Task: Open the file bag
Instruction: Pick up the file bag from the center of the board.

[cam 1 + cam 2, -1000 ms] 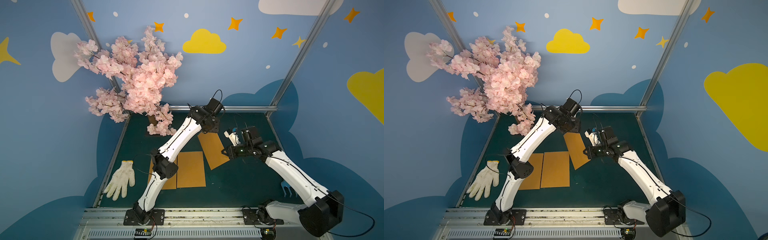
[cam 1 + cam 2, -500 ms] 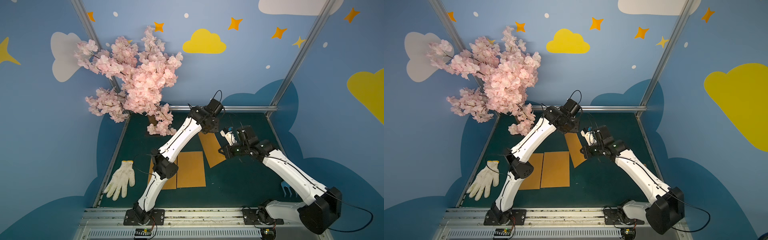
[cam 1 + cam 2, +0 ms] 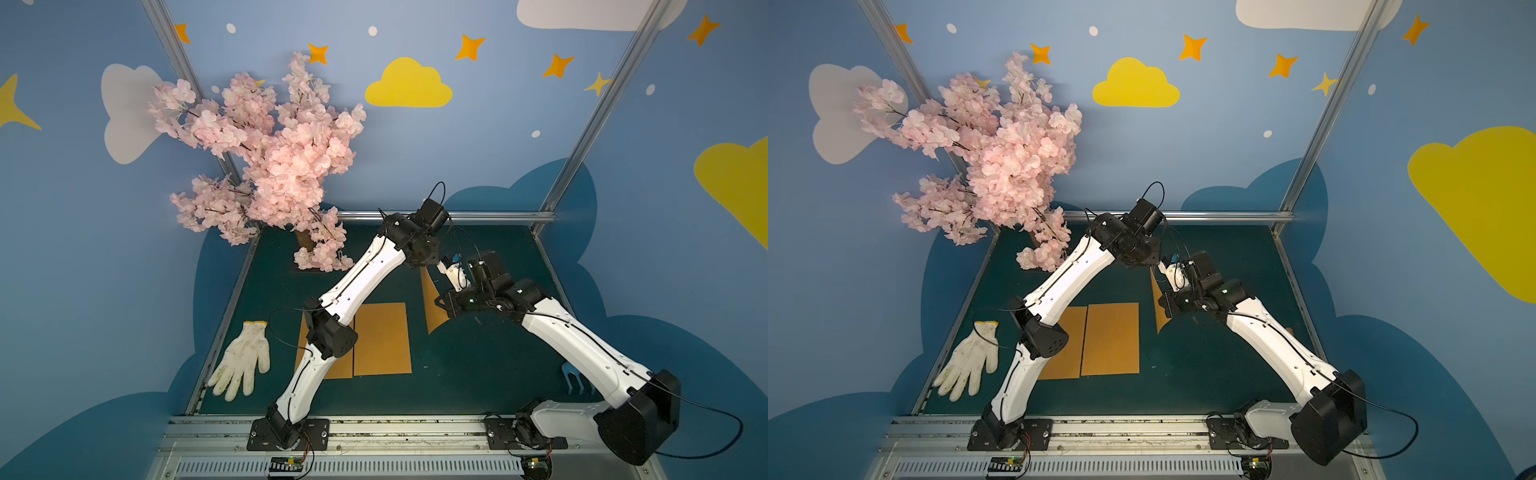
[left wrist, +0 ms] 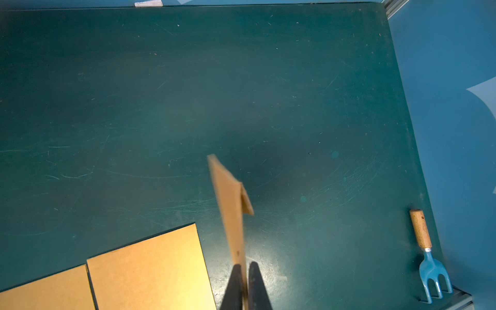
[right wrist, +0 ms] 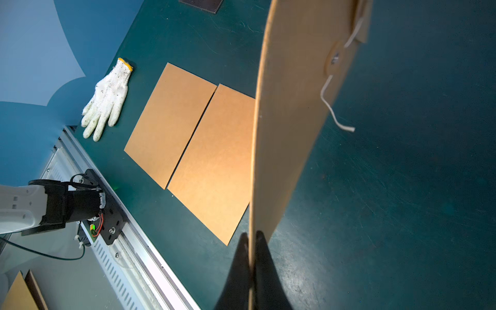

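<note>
The left gripper [image 4: 243, 273] and right gripper [image 5: 249, 241] are pinching file bag [image 5: 290, 107] edges over open table [image 4: 161, 94]. Arms [image 3: 361, 278] are partly hiding it overhead.

No text, label, brand, number or sign can be read anywhere: the file bag [image 5: 290, 107], the brown sheets [image 5: 212, 161] and the counter [image 5: 402, 214] show plain, unmarked surfaces.

Tilted file bag [image 3: 431, 309] near two sheets [image 3: 382, 338]
</note>
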